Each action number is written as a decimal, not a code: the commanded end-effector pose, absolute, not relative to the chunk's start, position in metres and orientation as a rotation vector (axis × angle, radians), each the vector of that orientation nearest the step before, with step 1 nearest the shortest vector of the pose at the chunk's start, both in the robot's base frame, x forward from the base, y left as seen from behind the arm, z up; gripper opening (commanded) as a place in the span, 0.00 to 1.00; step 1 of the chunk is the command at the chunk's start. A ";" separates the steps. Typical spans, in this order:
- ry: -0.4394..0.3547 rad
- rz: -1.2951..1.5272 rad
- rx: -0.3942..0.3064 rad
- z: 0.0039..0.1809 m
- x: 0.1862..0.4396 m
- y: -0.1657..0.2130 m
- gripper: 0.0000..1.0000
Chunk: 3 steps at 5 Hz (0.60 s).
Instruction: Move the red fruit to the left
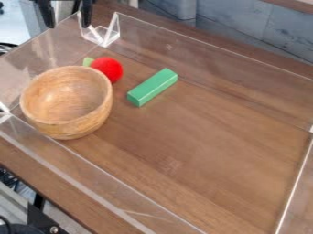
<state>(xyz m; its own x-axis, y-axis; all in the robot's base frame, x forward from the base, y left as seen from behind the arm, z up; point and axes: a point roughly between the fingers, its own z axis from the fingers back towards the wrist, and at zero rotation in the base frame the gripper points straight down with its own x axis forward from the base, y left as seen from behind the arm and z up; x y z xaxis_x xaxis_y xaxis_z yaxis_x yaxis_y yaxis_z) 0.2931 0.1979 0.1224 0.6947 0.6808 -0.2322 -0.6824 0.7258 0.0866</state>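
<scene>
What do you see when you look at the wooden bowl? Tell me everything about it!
The bowl is round and light brown, and it looks like wood. It stands upright on the table, with its wide opening facing up and its smooth inside showing. I see nothing in it. The red fruit is right by its rim, but I can't tell if they touch.
</scene>
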 end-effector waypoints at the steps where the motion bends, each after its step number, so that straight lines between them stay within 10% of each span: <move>1: 0.197 0.776 0.004 0.136 0.300 0.196 1.00; 3: 0.202 0.792 0.002 0.133 0.301 0.188 1.00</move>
<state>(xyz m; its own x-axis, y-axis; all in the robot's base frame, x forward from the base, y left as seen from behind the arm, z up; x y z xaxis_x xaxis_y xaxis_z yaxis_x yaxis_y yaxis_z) 0.2995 0.1872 0.1155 0.6734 0.7035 -0.2270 -0.7056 0.7033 0.0867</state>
